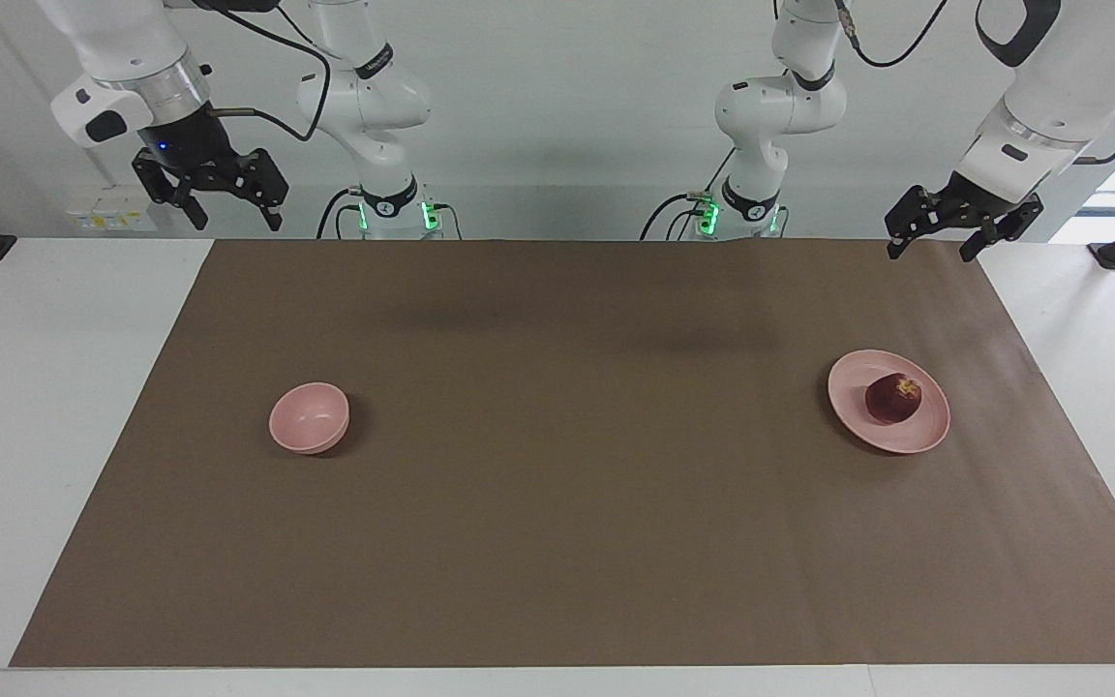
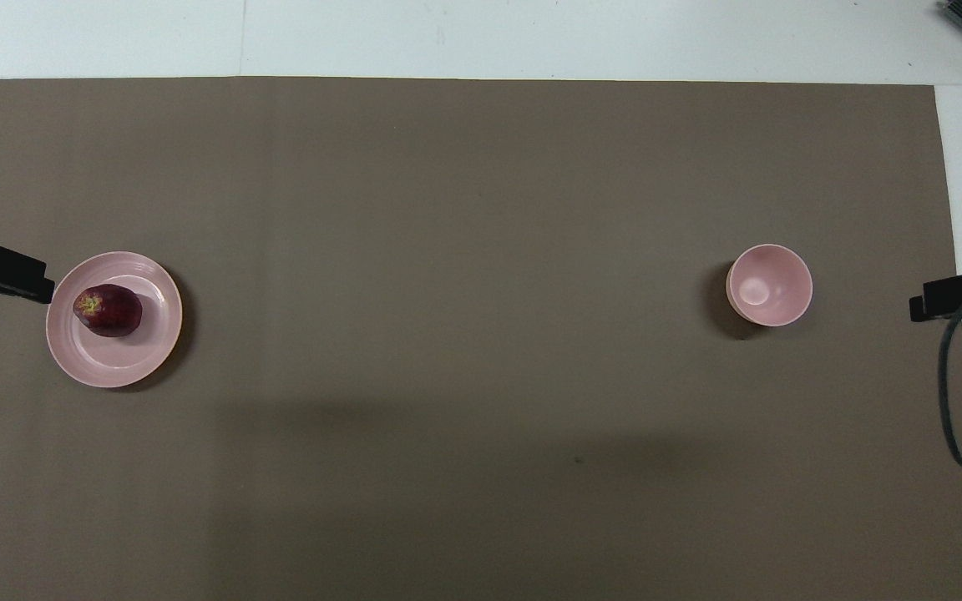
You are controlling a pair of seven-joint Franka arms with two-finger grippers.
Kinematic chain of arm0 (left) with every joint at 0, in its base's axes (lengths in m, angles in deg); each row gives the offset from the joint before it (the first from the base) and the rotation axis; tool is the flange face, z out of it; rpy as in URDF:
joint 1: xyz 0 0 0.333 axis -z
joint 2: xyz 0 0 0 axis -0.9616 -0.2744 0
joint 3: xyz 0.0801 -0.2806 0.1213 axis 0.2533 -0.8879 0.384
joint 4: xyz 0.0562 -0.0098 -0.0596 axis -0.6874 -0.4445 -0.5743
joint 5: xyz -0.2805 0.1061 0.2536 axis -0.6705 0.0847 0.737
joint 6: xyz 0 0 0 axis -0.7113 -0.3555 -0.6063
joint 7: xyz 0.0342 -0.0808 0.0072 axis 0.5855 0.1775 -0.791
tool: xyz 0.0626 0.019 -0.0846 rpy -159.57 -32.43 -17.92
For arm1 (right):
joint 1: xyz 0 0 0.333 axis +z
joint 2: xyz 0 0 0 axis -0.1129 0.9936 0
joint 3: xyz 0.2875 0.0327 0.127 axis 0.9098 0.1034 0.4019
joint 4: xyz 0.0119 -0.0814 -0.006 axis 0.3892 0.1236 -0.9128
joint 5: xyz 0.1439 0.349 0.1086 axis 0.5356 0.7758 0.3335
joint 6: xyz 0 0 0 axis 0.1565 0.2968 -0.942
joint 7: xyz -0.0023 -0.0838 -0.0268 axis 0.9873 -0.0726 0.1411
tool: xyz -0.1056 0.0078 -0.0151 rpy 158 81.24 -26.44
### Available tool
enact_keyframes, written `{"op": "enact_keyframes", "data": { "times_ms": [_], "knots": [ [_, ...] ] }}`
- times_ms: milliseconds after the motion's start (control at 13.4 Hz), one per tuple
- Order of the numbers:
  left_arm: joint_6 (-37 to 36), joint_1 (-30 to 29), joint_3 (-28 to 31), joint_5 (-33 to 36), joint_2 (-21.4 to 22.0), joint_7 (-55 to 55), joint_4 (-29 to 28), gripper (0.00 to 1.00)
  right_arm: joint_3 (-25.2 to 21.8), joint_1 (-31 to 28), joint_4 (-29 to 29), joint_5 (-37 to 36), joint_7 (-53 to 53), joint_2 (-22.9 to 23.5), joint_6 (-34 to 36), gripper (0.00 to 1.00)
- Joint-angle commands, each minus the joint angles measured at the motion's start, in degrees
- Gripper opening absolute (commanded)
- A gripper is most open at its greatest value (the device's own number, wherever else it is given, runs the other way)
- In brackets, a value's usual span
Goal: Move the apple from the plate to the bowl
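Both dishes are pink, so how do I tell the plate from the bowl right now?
The plate is wide, flat and shallow; the bowl is narrower and deep. The plate carries the apple; the bowl holds nothing. The plate sits toward the left arm's end of the table, the bowl toward the right arm's end. Both are round, pale pink and upright on the brown mat.

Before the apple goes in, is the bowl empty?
Empty: the bowl shows only its bare pink inside; the apple sits on the plate.

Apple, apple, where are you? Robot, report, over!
Left gripper and right gripper open, both raised, holding nothing. Apple sits on the plate. Bowl empty at the right arm's end. Nothing between them.
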Motion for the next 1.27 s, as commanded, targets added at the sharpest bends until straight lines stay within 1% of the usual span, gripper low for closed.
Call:
{"op": "enact_keyframes", "data": {
  "times_ms": [0, 149, 298, 522, 746, 969, 1193],
  "knots": [
    [-1.34, -0.31, 0.16, -0.68, 1.59, 0.20, -1.50, 1.00, 0.45, -0.84, 0.04, 0.15, 1.37, -0.33, -0.14, 1.00],
    [-1.34, -0.04, 0.16, -0.68, 1.59, 0.38, -1.41, 1.00, 0.54, -0.84, 0.04, 0.15, 1.28, -0.33, -0.14, 1.00],
    [-3.53, -0.57, 0.24, -0.59, 1.68, 0.73, -1.50, 1.00, 0.45, -0.84, 0.12, 0.15, 1.37, -0.33, -0.14, 1.00],
    [-2.84, -0.57, 0.51, -0.68, 1.50, 1.08, -1.33, 1.00, 0.45, -0.84, 0.12, 0.15, 1.37, -0.33, -0.14, 1.00],
    [-0.91, -1.44, 0.60, -0.68, 0.80, 4.76, -1.76, 1.00, 0.54, -0.84, 0.12, 0.15, 1.37, -0.33, -0.14, 1.00],
    [1.55, -3.11, 0.60, -0.77, -1.30, 8.53, -2.12, 1.00, 0.54, -0.84, 0.12, 0.15, 1.37, -0.42, -0.06, 1.00],
    [4.97, -4.52, 0.60, -0.77, -2.62, 12.66, -4.31, 1.00, 0.45, -0.84, 0.12, 0.15, 1.37, -0.42, -0.06, 1.00]
  ]
}}
